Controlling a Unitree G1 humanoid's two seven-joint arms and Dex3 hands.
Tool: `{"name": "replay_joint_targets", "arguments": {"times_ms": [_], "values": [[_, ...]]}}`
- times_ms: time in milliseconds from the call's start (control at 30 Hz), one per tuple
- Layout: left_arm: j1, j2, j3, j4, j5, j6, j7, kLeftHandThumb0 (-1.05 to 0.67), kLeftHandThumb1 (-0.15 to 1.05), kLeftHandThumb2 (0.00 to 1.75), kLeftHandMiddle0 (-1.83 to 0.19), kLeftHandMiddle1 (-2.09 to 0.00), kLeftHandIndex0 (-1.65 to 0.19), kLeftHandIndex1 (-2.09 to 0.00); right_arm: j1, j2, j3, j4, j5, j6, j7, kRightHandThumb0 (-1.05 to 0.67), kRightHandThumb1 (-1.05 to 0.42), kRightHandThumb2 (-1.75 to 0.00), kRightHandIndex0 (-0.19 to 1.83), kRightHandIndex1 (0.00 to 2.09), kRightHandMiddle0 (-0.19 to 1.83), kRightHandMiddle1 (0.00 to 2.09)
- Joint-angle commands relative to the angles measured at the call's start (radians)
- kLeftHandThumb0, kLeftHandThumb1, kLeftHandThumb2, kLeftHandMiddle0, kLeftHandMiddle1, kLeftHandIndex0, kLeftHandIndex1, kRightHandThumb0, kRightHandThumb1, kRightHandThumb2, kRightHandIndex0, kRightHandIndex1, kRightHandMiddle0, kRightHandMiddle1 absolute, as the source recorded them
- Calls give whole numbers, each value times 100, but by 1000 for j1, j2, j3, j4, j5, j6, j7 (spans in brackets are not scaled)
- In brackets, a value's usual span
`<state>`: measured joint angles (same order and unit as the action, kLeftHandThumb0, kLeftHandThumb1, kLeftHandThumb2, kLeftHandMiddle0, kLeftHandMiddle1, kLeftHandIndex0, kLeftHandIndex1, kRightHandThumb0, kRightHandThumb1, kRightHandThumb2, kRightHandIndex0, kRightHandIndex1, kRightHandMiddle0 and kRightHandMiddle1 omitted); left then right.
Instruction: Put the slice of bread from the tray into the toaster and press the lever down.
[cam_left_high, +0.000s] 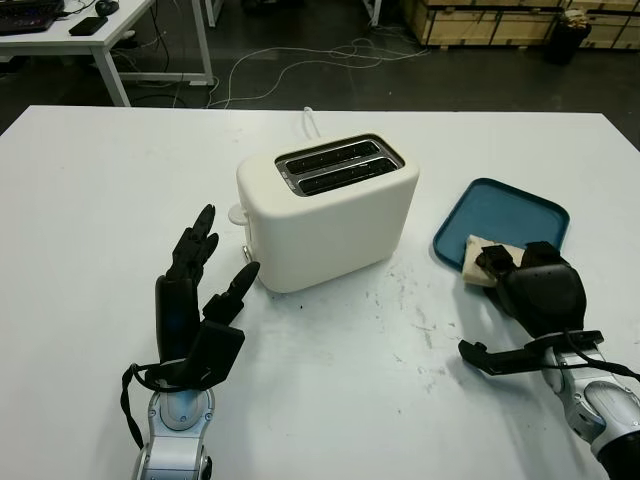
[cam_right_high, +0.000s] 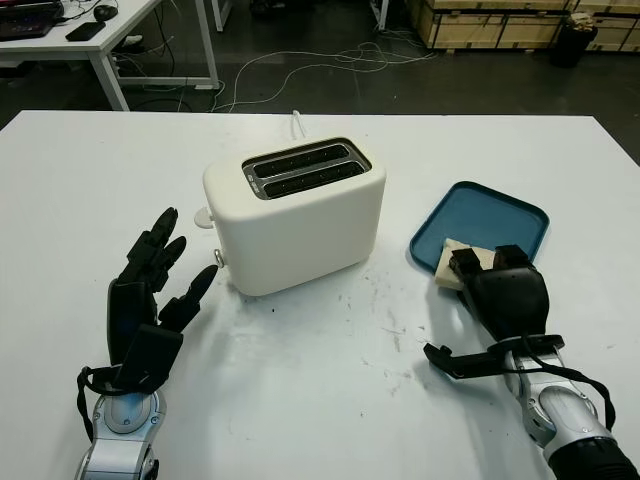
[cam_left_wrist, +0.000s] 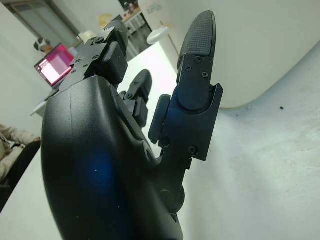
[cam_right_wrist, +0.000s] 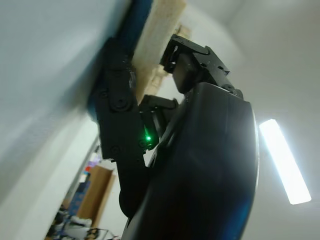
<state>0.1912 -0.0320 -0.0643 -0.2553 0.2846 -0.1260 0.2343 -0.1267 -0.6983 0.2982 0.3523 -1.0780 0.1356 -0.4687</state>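
A white two-slot toaster (cam_left_high: 330, 215) stands mid-table, its slots (cam_left_high: 338, 165) empty and its lever knob (cam_left_high: 238, 213) on the left end. To its right lies a blue tray (cam_left_high: 520, 215). A pale slice of bread (cam_left_high: 474, 258) rests at the tray's near-left corner. My right hand (cam_left_high: 500, 265) is on it: in the right wrist view the bread (cam_right_wrist: 157, 35) sits between the thumb and the curled fingers (cam_right_wrist: 195, 55). My left hand (cam_left_high: 215, 265) is open, raised just left of the toaster's front corner.
The white table (cam_left_high: 120, 180) has scuff marks in front of the toaster. The toaster's white cord (cam_left_high: 310, 120) runs off the far edge. Beyond the table are a desk (cam_left_high: 100, 30), floor cables and wooden crates (cam_left_high: 490, 20).
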Motion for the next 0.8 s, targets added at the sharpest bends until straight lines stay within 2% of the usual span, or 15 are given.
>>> {"name": "replay_joint_targets", "arguments": {"times_ms": [0, 333, 467, 567, 767], "values": [[5, 1, -3, -13, 8, -7, -1, -63, 92, 17, -38, -24, -37, 0, 21, -6, 24, 26, -18, 3, -14, -45, -92, -31, 61, 175, 28, 174], [1, 1, -4, 1, 3, -22, 1, -60, 92, 16, -38, -23, -37, 0, 4, -5, 19, 70, 29, -60, -136, -40, -92, -20, 51, 175, 25, 175], [0, 2, -4, -1, 10, -11, 2, -61, 92, 16, -39, -23, -37, 0, -16, -16, 11, 93, 28, -112, -281, -43, -92, -19, 50, 175, 26, 175], [0, -2, -6, 1, 5, -15, 2, -61, 92, 16, -39, -23, -37, 0, -21, -64, -7, 21, 19, -124, -263, -47, -92, -27, 49, 175, 26, 175], [2, -8, -12, -2, 9, -5, 1, -61, 92, 15, -39, -23, -37, 0, -17, -155, -97, -155, 80, -223, -224, -43, -92, -27, 50, 175, 33, 170]]}}
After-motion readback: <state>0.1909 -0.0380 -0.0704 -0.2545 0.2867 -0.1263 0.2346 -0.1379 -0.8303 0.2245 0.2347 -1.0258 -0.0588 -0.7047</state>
